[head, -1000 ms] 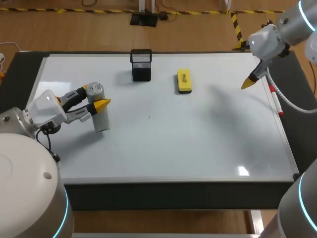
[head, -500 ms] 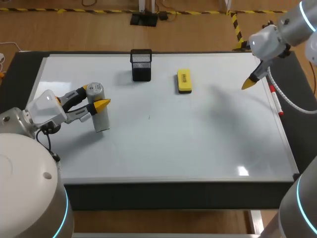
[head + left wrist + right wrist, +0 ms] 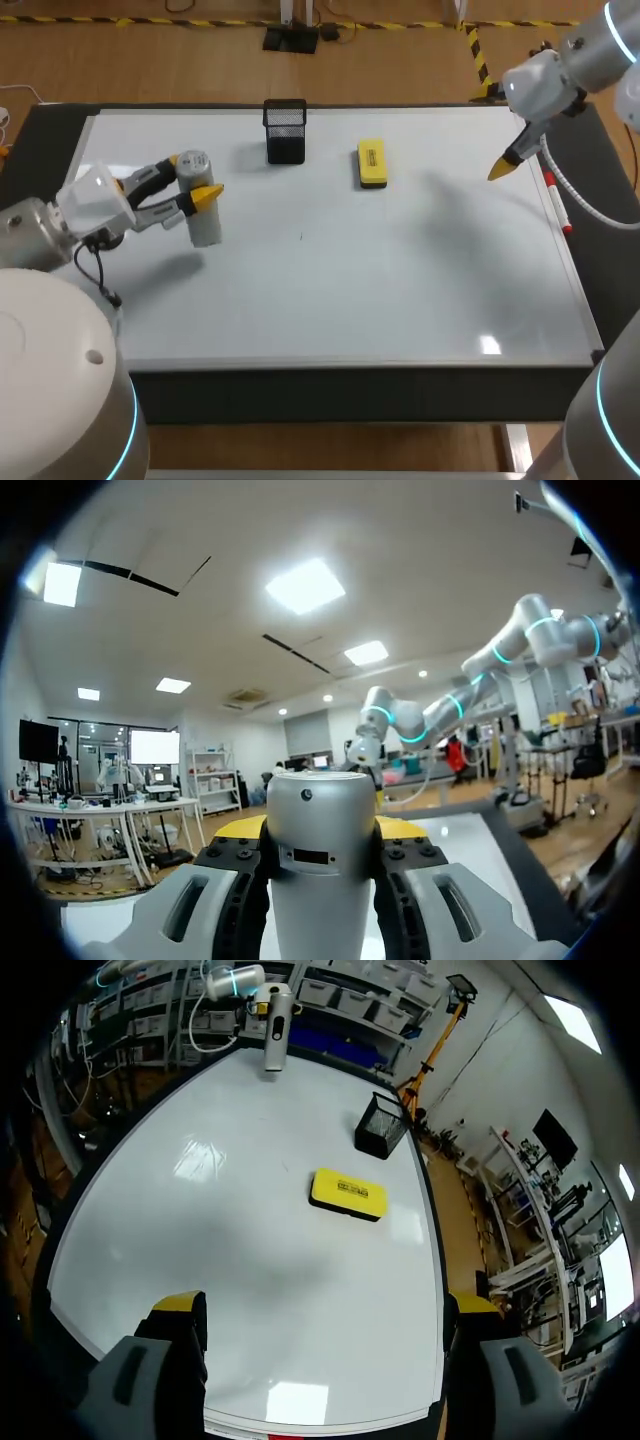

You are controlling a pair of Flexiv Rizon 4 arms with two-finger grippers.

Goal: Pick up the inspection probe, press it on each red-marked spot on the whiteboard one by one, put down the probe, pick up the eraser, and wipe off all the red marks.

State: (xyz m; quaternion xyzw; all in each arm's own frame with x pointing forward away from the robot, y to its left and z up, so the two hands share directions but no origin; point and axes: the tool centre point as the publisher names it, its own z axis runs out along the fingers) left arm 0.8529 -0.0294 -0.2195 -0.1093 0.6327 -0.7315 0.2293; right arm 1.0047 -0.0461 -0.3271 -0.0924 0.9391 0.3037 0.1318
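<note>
**Head view.** The whiteboard (image 3: 400, 290) fills the tabletop. The left gripper (image 3: 192, 180) clamps the grey probe (image 3: 204, 225) upright, at about 9 o'clock from the board's centre. A shadow lying apart from the probe's foot suggests it hangs well clear of the surface. The yellow eraser (image 3: 372, 164) lies untouched at 1 o'clock, a black mesh cup (image 3: 285, 131) stands at 11 o'clock, and a red pen (image 3: 556, 200) lies along the 3 o'clock rim. The right gripper (image 3: 503, 165) hovers near 2 o'clock. No red marks can be made out, only a small dark speck (image 3: 300, 237) near the centre. Judged stage: the pickup is done; pressing, setting down and wiping remain. The bare board from the centre to 6 o'clock offers free room, while the cup and eraser crowd the far edge.

**Left wrist view.** Both fingers press the probe's barrel from two sides.

**Right wrist view.** The fingers are spread wide with nothing between them. The eraser lies ahead, with the cup beyond it.
</note>
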